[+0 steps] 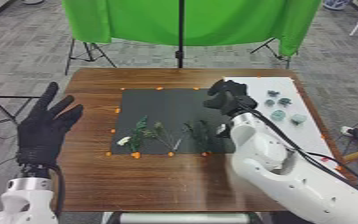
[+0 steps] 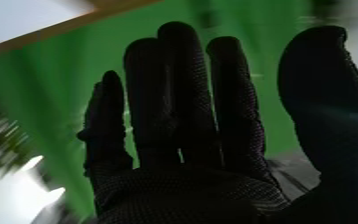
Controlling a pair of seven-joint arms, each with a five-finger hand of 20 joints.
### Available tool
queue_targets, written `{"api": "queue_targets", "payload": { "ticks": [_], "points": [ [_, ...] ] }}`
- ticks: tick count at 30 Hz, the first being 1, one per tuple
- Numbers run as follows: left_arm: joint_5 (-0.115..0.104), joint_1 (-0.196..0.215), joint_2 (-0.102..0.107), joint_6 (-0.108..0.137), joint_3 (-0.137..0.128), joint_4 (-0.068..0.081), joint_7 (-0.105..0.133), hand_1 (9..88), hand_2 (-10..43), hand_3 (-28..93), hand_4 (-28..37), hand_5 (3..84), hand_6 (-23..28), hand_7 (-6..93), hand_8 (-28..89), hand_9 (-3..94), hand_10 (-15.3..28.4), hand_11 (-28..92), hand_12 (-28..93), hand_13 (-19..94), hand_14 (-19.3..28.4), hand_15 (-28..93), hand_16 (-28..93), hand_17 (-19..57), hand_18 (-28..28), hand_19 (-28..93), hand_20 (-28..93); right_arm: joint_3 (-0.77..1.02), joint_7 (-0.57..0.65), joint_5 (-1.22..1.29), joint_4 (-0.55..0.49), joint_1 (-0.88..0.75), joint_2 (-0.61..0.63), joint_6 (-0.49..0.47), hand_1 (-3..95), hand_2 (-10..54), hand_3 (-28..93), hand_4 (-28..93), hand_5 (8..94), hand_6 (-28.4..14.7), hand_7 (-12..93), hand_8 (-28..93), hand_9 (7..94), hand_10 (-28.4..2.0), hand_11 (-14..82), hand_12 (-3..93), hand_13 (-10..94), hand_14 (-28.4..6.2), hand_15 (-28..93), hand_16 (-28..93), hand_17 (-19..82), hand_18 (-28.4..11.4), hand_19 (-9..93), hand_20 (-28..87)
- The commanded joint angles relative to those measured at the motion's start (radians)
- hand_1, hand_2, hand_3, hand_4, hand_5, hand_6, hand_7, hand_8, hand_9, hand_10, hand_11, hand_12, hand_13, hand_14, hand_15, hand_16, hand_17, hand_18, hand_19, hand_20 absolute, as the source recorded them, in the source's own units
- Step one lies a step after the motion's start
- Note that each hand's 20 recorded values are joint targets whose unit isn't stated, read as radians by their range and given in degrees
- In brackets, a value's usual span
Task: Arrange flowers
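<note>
Green leafy stems (image 1: 141,132) and a white flower (image 1: 124,141) on a black mat (image 1: 162,106).

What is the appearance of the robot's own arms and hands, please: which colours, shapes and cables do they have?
Both arms are white, smooth and rounded. Black cables run along them. The left robot hand and the right robot hand wear black gloves; the wrist view shows a knitted, textured fabric.

Head view: wooden table (image 1: 140,182) is being viewed from well above, forward and down. Right wrist view: right hand (image 1: 230,96) is being viewed closely, toward its fingertips. Green cloth (image 1: 238,22) and hand are being shared.
</note>
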Motion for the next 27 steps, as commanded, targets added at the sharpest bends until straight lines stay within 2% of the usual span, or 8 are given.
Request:
{"api": "queue_targets", "payload": {
  "ticks": [1, 8, 12, 18, 24, 25, 26, 27],
  "points": [
    [-0.018, 0.046, 0.012, 0.034, 0.017, -0.007, 0.031, 23.0, 6.3, 77, -28.3, 30.7, 2.8, 12.1, -11, 28.5, 17.5, 20, 11, 23, 28.2, 47, -7, -8.4, 28.4, 51, 24, 0.076, 0.141, -0.025, 0.129, -0.028, 0.193, 0.011, 36.2, -9.5, 75, -28, 58.0, 3.2, 14, -14, 59.5, -15.5, 24.0, 14.1, 51, -13.8, 71, 13, 16, -28.3, 74, 46],
    [-0.030, 0.057, 0.032, 0.042, 0.027, -0.011, 0.062, 23.1, 6.4, 77, -28.3, 30.7, 2.8, 12.0, -11, 28.7, 17.5, 20, 11, 23, 28.2, 47, -7, -8.4, 28.4, 50, 24, 0.094, 0.168, 0.001, 0.161, -0.054, 0.200, -0.072, 36.0, -9.5, 75, -28, 56.7, 3.1, 14, -14, 57.7, -16.2, 22.3, 14.0, 50, -14.3, 72, 12, 17, -28.3, 76, 46],
    [-0.034, 0.058, 0.037, 0.047, 0.028, -0.013, 0.068, 23.1, 6.5, 77, -28.3, 30.7, 2.8, 12.1, -11, 28.7, 17.6, 20, 10, 23, 28.2, 47, -7, -8.4, 28.4, 50, 24, 0.124, 0.166, -0.009, 0.160, -0.094, 0.178, -0.086, 36.0, -9.5, 75, -28, 56.6, 3.2, 14, -14, 58.1, -16.0, 22.2, 14.0, 51, -14.2, 72, 11, 17, -28.4, 76, 47],
    [-0.035, 0.050, 0.031, 0.044, 0.026, -0.008, 0.054, 23.1, 6.5, 77, -28.3, 30.7, 2.7, 12.2, -11, 28.7, 17.6, 20, 10, 23, 28.2, 47, -7, -8.4, 28.4, 50, 24, 0.096, 0.158, -0.009, 0.172, -0.076, 0.153, -0.126, 36.1, -9.5, 75, -28, 57.0, 3.7, 14, -14, 59.3, -15.6, 22.7, 14.3, 52, -13.7, 73, 11, 17, -28.4, 76, 47],
    [-0.044, 0.039, 0.040, 0.046, 0.038, -0.003, 0.058, 23.1, 6.4, 78, -28.3, 30.7, 2.7, 12.3, -11, 28.7, 17.5, 20, 10, 23, 28.2, 47, -7, -8.5, 28.4, 51, 24, 0.036, 0.154, -0.017, 0.203, -0.038, 0.126, -0.177, 38.0, -9.5, 75, -28, 60.0, 4.5, 15, -14, 63.1, -14.9, 24.9, 15.1, 54, -12.8, 73, 12, 16, -28.4, 76, 48],
    [-0.039, 0.038, 0.037, 0.043, 0.036, -0.003, 0.054, 23.1, 6.5, 78, -28.3, 30.7, 2.8, 12.3, -11, 28.7, 17.5, 20, 10, 23, 28.2, 47, -7, -8.5, 28.4, 51, 24, 0.030, 0.160, -0.015, 0.207, -0.039, 0.122, -0.179, 38.7, -9.5, 75, -28, 61.5, 4.9, 15, -14, 64.5, -14.2, 25.8, 15.3, 55, -12.4, 73, 12, 16, -28.4, 76, 48],
    [-0.042, 0.040, 0.042, 0.046, 0.037, -0.004, 0.063, 23.1, 6.4, 78, -28.3, 30.7, 2.8, 12.3, -11, 28.7, 17.5, 20, 10, 23, 28.2, 47, -7, -8.5, 28.4, 51, 24, 0.009, 0.168, -0.021, 0.217, -0.027, 0.119, -0.166, 39.9, -9.5, 74, -28, 63.0, 4.9, 15, -14, 66.4, -13.2, 26.8, 15.5, 56, -11.8, 73, 12, 16, -28.4, 76, 48],
    [-0.037, 0.035, 0.032, 0.042, 0.034, -0.003, 0.048, 23.1, 6.4, 78, -28.3, 30.7, 2.7, 12.3, -11, 28.7, 17.5, 20, 10, 23, 28.2, 47, -7, -8.5, 28.4, 51, 24, 0.005, 0.177, -0.039, 0.222, -0.035, 0.117, -0.158, 43.0, -9.5, 74, -28, 66.3, 5.2, 15, -14, 69.5, -11.9, 27.9, 15.6, 58, -10.9, 73, 13, 17, -28.2, 76, 48]
  ]
}}
